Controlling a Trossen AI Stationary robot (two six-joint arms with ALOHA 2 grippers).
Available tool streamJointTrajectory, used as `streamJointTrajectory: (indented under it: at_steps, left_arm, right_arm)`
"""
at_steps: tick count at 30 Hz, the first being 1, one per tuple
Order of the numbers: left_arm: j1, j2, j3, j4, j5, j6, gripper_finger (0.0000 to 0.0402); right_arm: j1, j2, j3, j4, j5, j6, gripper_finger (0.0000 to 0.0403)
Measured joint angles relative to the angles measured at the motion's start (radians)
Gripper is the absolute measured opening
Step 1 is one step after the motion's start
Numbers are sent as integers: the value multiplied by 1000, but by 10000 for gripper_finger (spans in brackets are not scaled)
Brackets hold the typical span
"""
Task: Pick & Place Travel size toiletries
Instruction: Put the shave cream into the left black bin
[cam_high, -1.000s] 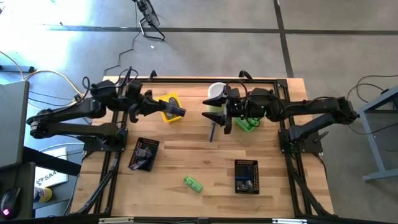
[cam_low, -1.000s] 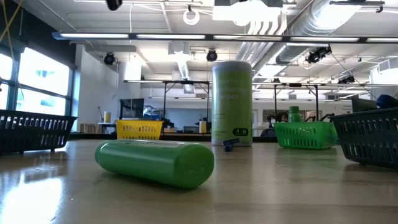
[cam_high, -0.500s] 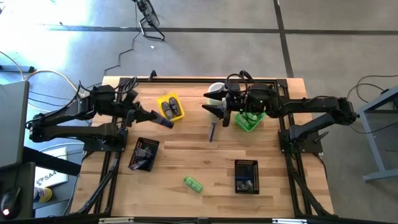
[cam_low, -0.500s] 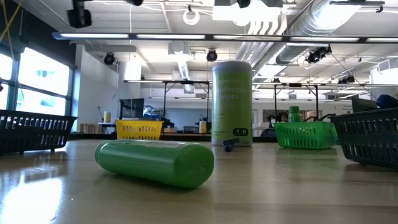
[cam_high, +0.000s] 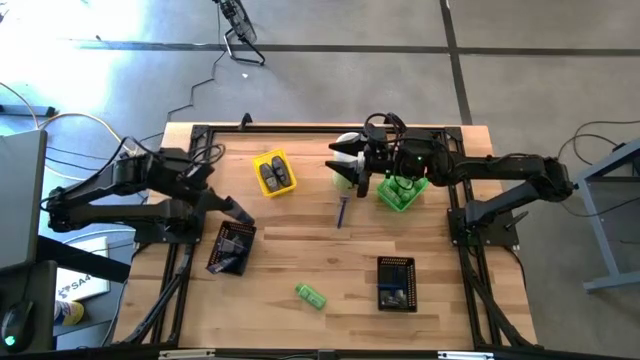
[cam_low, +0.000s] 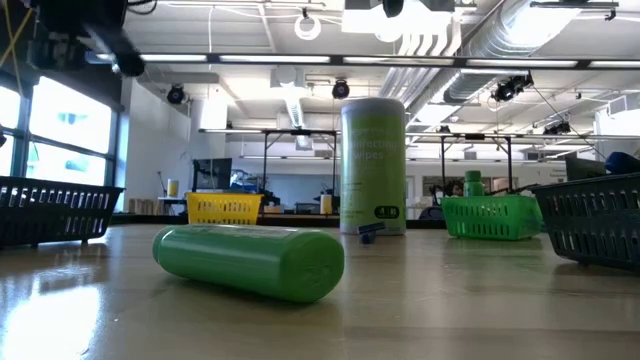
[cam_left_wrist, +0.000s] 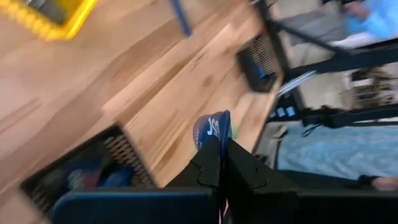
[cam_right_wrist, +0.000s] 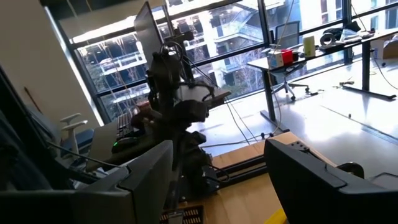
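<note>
My left gripper (cam_high: 240, 212) hangs over the table's left side, at the far edge of a black mesh tray (cam_high: 232, 247), shut on a dark navy packet (cam_left_wrist: 210, 127). My right gripper (cam_high: 345, 160) stands open and level beside the tall canister with the white lid (cam_high: 347, 143), with nothing between its fingers (cam_right_wrist: 149, 180). Other toiletries lie about. Dark grey ovals sit in the yellow tray (cam_high: 273, 172). A purple razor (cam_high: 342, 211) lies flat mid-table. A green bottle (cam_high: 310, 296) lies on its side near the front edge. My left gripper pinches the navy packet between its two shut fingers. Only the packet's far end (cam_left_wrist: 214, 123) sticks out past the fingertips; the fingers hide the rest. The fingers slant downward toward the table. The packet is lifted clear of the table and the tray.
A green tray (cam_high: 400, 190) stands at the back right behind my right gripper. A second black tray (cam_high: 396, 283) with items stands front right. The black metal frame (cam_high: 300, 128) runs round the table's edges. Bare wood lies mid-table around the razor.
My left gripper has carried the navy packet from over the yellow tray toward the table's near-left, sinking and tipping downward, and now hangs by the left black tray. My right gripper has swung a little toward the far edge, alongside the canister, still open.
</note>
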Motion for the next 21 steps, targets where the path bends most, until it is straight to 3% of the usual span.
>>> streamJointTrajectory:
  at_steps: [11,21]
  left_arm:
    - [0,12,0,-323,-3,-28,0]
    - [0,12,0,-346,-28,-52,0]
  right_arm:
    - [-1,0,0,-3,3,-17,246]
    - [-1,0,0,-25,3,-22,246]
